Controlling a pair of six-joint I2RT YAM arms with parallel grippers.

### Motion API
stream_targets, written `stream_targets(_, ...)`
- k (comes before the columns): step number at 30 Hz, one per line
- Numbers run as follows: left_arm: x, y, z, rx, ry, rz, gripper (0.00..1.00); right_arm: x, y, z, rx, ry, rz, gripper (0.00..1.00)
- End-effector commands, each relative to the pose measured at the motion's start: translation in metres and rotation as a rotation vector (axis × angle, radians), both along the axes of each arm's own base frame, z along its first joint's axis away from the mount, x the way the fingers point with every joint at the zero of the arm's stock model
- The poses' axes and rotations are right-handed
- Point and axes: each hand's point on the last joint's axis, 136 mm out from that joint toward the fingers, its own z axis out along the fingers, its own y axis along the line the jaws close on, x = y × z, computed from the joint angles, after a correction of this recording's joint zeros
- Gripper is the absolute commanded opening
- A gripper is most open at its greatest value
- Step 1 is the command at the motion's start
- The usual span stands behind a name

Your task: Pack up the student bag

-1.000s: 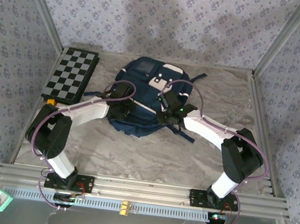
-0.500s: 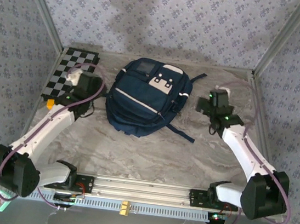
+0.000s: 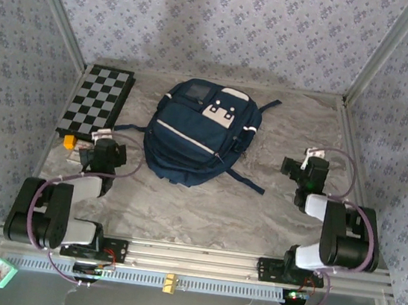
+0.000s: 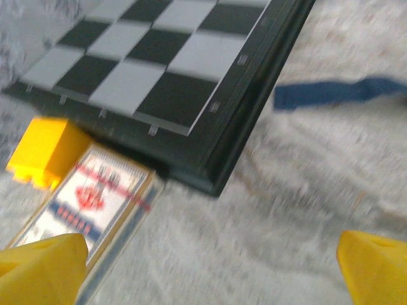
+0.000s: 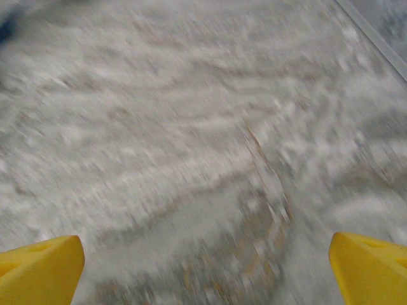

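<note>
Grey marbled table [image 3: 204, 205] fills a cell walled with flowered wallpaper and aluminium posts. On its far middle lies the student bag [image 3: 199, 133], flat, its white-and-grey patch facing up and its dark straps trailing toward the near right. One thin blue strap [image 3: 128, 127] runs left from it toward the chessboard [image 3: 98, 101], which lies in the far left corner.

Both arms are folded low near their bases, well apart from the bag. The left gripper [image 3: 93, 149] sits just off the near corner of the chessboard. From its wrist, its yellow fingers [image 4: 44, 260] stand wide apart with nothing between them (only bare table). Ahead of them are a yellow block [image 4: 44, 149], touching the board's edge [image 4: 210, 127], and a small printed box [image 4: 89, 203] just beside the block. The print is too blurred to read.

The right gripper [image 3: 292, 167] rests out to the bag's right. Its fingers [image 5: 38, 264] are likewise spread to the frame's edges over blurred marble, gripping nothing.
</note>
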Motion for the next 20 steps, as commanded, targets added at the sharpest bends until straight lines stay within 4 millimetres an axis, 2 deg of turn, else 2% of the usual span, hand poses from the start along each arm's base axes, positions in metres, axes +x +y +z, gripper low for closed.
stream_targets(1,0.033,-0.018,0.048,-0.014,-0.272,-0.155,1.0,0.018,0.027,0.016,-0.017,-0.145,0.16,1.0)
stream_targets(2,0.036,-0.02,0.04,-0.031,-0.264,-0.178,1.0,0.02,0.023,0.013,-0.026,-0.087,0.132,1.0)
stream_targets(4,0.042,-0.023,0.028,-0.029,-0.253,-0.2,1.0,0.021,0.023,0.016,-0.051,-0.123,0.117,1.0)
stream_targets(5,0.048,-0.022,0.028,-0.022,-0.26,-0.194,1.0,0.019,0.023,0.014,-0.058,-0.105,0.112,1.0)
stream_targets(7,0.053,-0.013,0.02,-0.042,-0.158,-0.137,1.0,0.02,0.023,0.015,-0.038,-0.108,0.122,1.0)
stream_targets(9,0.055,-0.005,0.022,-0.053,-0.183,-0.099,1.0,0.019,0.023,0.014,-0.04,-0.104,0.121,1.0)
stream_targets(20,0.055,-0.005,0.02,-0.055,-0.168,-0.1,1.0,0.02,0.023,0.014,-0.039,-0.103,0.12,1.0)
